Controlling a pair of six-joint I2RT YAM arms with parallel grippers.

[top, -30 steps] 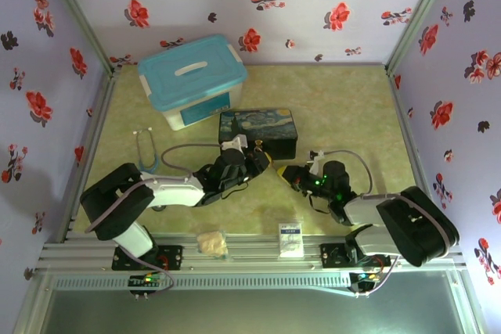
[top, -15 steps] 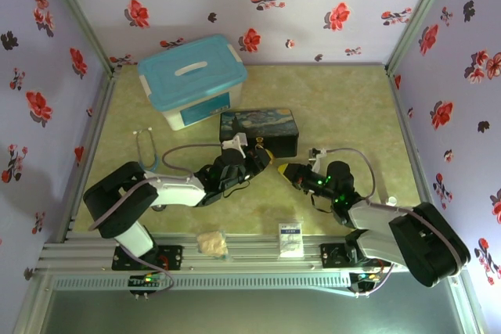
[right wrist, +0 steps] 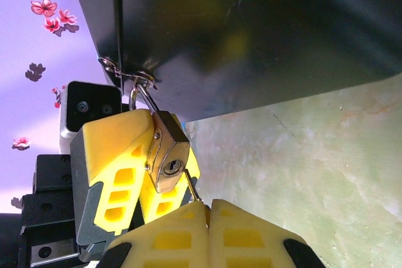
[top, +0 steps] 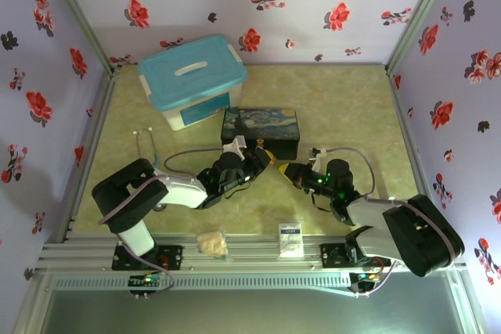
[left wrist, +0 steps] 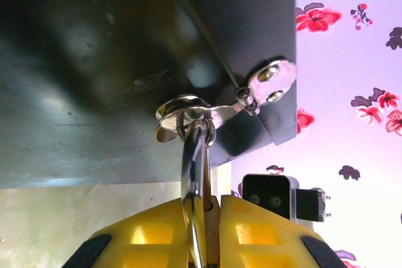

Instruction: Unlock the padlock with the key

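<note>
The brass padlock [right wrist: 166, 152] hangs by its silver shackle [left wrist: 195, 155] from the hasp [left wrist: 264, 83] of the dark Starry Night box [top: 258, 131]. My left gripper [left wrist: 210, 202] is shut on the padlock's body, its yellow fingers [right wrist: 113, 161] on both sides. The keyhole faces my right gripper [right wrist: 209, 205], which is shut on the thin silvery key [right wrist: 192, 186]. The key's tip meets the padlock's bottom edge just beside the keyhole, not in the slot. In the top view both grippers, left [top: 266, 160] and right [top: 286, 170], meet at the box's front.
A blue-lidded white bin [top: 192, 80] stands behind the box at the left. A stethoscope [top: 145, 154] lies left of my left arm. A small packet [top: 211, 242] and a white card [top: 291, 238] sit by the near rail.
My right arm has shifted its elbow and brought the key a little closer to the padlock. The left arm and the box have edged slightly right. Both grips are unchanged.
</note>
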